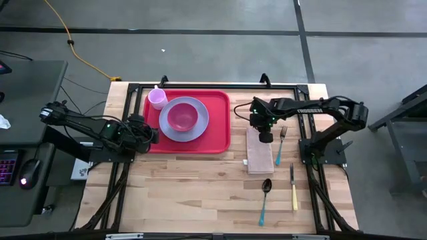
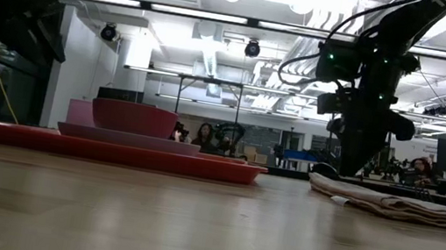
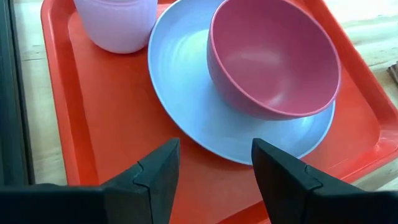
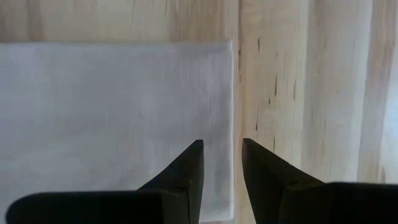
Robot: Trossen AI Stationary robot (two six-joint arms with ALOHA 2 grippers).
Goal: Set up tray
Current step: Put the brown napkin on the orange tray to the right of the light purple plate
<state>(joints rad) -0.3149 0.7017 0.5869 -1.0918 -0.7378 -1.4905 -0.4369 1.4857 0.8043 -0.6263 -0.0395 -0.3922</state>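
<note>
Item: tray [image 1: 220, 123], red, far-left on the table, carrying plate [image 1: 195, 131], bowl [image 1: 181, 117] and cup [image 1: 157, 98].

Left gripper [image 3: 214, 171] parted, empty, over the tray's edge.

Right gripper [image 4: 222, 163] slightly parted, empty, at the napkin [image 4: 112, 118] edge (seen also by its wrist view).

Risk: closing there may pinch only a fold.

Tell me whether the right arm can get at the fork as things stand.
Probably yes. The right gripper hangs over the far end of the folded napkin, jaws slightly apart and empty. The fork lies on the bare table right beside the napkin, on this arm's side, with nothing on or over it.
</note>
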